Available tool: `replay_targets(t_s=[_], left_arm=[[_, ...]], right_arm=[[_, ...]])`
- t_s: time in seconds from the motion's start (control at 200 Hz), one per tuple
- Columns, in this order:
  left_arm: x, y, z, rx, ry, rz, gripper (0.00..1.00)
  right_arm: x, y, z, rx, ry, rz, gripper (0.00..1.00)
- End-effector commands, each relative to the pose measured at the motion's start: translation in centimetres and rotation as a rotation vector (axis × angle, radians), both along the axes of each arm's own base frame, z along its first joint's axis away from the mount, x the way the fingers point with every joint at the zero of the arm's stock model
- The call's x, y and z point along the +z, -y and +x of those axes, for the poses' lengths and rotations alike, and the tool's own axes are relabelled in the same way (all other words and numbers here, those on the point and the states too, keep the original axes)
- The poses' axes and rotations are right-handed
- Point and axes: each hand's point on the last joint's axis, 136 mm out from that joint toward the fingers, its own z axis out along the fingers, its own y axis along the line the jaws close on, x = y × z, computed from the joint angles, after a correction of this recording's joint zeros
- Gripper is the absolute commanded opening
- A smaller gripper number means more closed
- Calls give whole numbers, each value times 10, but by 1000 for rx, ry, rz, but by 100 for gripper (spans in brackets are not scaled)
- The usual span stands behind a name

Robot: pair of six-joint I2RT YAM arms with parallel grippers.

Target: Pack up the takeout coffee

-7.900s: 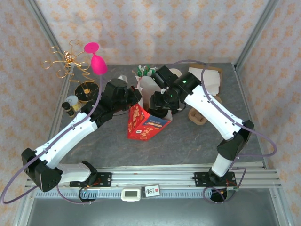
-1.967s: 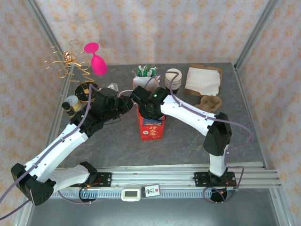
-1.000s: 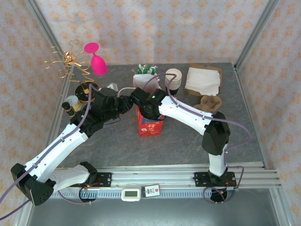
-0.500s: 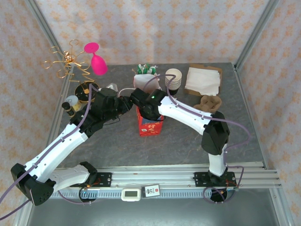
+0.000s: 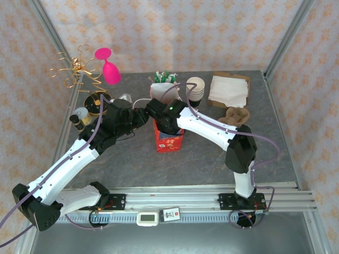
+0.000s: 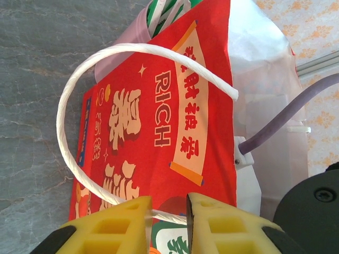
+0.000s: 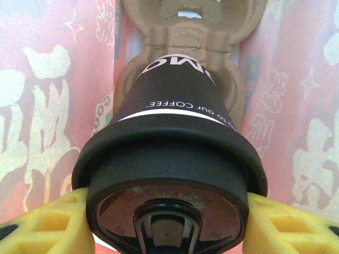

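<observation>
Grey table (image 5: 212, 164): right gripper (image 7: 167, 222) clamped the upright takeout coffee (image 7: 172, 106) by its lid inside the red bag (image 5: 169, 144), carrier (image 7: 185, 21) straight below; left gripper (image 6: 168, 211) sat ajar around the bag cord (image 6: 132, 48).

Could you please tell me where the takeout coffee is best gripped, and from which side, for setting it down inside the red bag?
Grip the black lid at its rim from straight above, fingers on opposite sides. The takeout coffee stands upright and tapers downward, so the wider lid gives a lip, and the red bag walls close off its sides. The right hand holds it that way.
</observation>
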Motion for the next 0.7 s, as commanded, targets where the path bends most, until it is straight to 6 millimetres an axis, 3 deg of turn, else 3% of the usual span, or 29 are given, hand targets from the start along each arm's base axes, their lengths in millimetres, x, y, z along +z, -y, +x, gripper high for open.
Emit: replay_targets(t_s=[0.0, 0.35, 0.696], left_arm=[[21, -2, -2, 3, 47, -8, 25], [20, -3, -1, 5, 46, -2, 26], [20, -3, -1, 6, 46, -3, 26]], right_arm=[[-44, 12, 7, -6, -37, -126, 49], [-39, 10, 6, 5, -47, -125, 50], [-22, 5, 10, 15, -38, -109, 50]])
